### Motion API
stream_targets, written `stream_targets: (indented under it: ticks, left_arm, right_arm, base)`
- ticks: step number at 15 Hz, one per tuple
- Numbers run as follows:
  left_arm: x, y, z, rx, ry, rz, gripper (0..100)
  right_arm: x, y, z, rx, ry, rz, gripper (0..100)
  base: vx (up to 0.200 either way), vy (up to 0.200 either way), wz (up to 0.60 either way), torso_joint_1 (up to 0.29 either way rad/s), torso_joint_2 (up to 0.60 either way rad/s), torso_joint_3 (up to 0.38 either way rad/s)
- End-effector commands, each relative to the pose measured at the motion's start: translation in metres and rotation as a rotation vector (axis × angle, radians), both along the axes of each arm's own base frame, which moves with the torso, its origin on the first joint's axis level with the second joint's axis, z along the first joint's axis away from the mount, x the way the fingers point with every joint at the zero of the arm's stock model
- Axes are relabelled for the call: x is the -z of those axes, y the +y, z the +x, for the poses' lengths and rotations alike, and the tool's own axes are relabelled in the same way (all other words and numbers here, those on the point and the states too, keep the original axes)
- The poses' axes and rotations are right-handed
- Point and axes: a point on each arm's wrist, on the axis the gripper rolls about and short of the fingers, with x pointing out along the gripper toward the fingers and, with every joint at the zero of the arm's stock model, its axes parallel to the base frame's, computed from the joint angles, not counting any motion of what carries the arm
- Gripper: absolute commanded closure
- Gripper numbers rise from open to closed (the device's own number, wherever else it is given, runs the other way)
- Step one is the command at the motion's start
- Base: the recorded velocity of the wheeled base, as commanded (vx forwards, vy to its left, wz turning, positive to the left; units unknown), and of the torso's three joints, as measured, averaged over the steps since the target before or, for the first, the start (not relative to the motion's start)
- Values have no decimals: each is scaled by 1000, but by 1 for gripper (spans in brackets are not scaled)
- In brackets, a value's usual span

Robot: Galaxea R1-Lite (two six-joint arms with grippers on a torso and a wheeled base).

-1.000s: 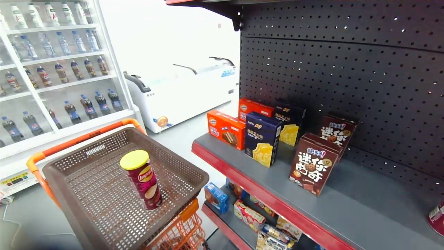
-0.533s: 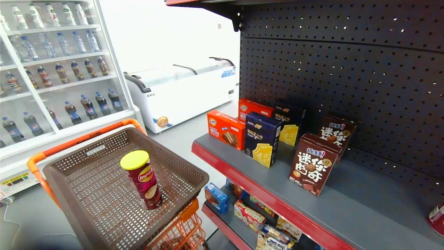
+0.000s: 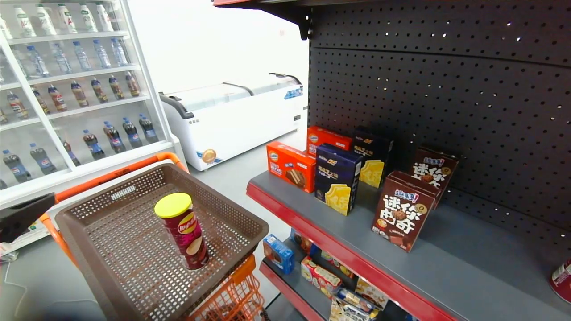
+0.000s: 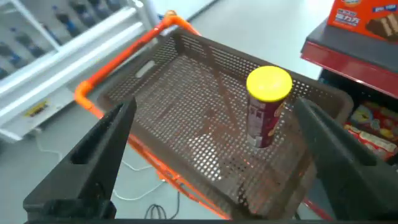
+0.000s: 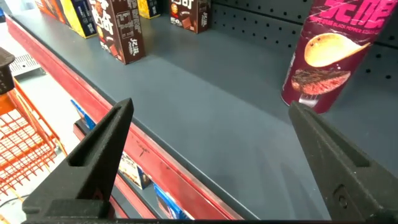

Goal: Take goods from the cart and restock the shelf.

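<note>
Can: I see a dark red can (image 3: 180, 229) with a yellow lid. It stands upright near the middle of the brown mesh basket (image 3: 111, 249), apart from its walls.
Cart: the basket sits on top of the orange cart (image 3: 111, 176), which stands just left of the shelf (image 3: 446, 267).
Left gripper: my left gripper (image 4: 214, 109) hangs to the left of the basket with its fingers spread wide and nothing in them. The can stands lower down beyond the fingers, touching neither.
Right gripper: my right gripper (image 5: 211, 106) has its fingers spread wide and empty, over the bare grey shelf board.
Second can: a second can (image 5: 329, 56) of the same kind stands upright on the shelf at its far right, near the right gripper.
Shelf: a grey board with a red front edge and a black pegboard (image 3: 446, 102) behind.
Boxes: orange, blue and brown boxes (image 3: 337, 178) stand in pairs on the shelf's left half.
Lower shelf: the lower shelf (image 3: 321, 276) holds mixed packets.
Background: a glass cooler (image 3: 80, 89) of bottles and a white freezer (image 3: 232, 116).
</note>
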Motion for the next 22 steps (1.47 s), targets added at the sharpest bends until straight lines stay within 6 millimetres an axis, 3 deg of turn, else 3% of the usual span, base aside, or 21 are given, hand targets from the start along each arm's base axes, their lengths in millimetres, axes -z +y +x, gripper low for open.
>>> stream_targets:
  ticks: [1,3,7,16,18,22]
  left_arm:
    - [35,12,90,102,143,-63,0]
    - [56,13,103,148,149,-76,0]
    - [111,2,109,287,243,-131,0]
    - [164,-8,135,330,290,-149,0]
    - [187,-8,142,334,319,-146,0]
    - [210,-12,163,359,241,-126,0]
  right_arm:
    - [0,0,0,0,-1,0,0]
    - [0,0,0,0,-1,0,0]
    - [0,0,0,0,-1,0,0]
    - [0,0,0,0,-1,0,0]
    - [0,0,0,0,-2,0,0]
    - [0,0,0,0,-1,0,0]
  base:
    - [0,0,0,0,0,0]
    - [0,0,0,0,0,0]
    - [0,0,0,0,0,0]
    - [0,0,0,0,0,0]
    - [0,0,0,0,0,0]
    - [0,0,0,0,0,0]
